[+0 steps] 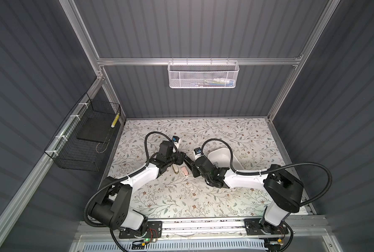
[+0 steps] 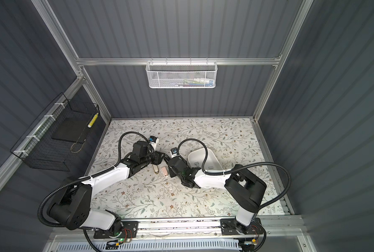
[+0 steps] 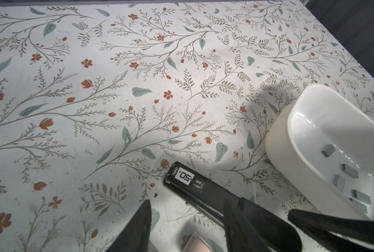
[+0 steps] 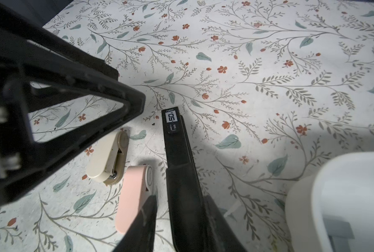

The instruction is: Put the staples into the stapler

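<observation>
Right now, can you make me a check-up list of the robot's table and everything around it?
Surface: floral table, small specks.
Job's things: staples in white tub; black stapler mid-table.
Clutter: cream stapler, pink stapler.
Grippers: left gripper open beside black stapler; right gripper part open above it.
Cables: black hoses loop over both arms.
Surroundings: white mesh basket on back rail; black wire basket on side wall.

Layout around the long stapler on the bench
The tub to its right holds the staples; 2 small staplers lie side by side just left.
</observation>
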Controlling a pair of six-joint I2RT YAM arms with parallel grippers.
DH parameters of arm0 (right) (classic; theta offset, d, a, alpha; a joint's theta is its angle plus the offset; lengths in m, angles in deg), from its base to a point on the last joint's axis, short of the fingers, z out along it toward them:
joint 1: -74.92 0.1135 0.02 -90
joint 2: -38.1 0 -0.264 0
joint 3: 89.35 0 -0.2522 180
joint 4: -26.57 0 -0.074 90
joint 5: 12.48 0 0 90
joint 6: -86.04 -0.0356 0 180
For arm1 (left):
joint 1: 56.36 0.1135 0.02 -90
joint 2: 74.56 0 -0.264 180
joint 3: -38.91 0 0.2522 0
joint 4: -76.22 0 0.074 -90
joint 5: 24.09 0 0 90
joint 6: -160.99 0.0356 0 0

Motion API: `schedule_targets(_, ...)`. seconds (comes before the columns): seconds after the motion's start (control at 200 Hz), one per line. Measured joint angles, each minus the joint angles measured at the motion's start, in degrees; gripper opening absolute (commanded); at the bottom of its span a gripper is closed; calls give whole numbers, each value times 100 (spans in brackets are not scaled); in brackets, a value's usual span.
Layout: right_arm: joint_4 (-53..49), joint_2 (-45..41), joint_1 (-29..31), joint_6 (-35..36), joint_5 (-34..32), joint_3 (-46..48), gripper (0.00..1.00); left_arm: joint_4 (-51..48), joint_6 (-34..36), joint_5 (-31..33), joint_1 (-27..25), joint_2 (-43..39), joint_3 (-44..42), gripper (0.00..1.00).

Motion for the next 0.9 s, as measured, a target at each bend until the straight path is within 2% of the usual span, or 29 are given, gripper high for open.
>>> schedule_targets(0.265, -68, 157, -4, -22, -35, 0, 36, -33, 190, -190, -7, 72, 4, 54)
schedule_targets(0.55, 57, 240, -15, -85, -81, 17, 34, -42, 407, -251, -164, 584, 236, 53)
schedule_targets(0.896, 581, 240, -13, -133, -37, 332, 34, -168, 597, -315, -264, 999, 498, 52)
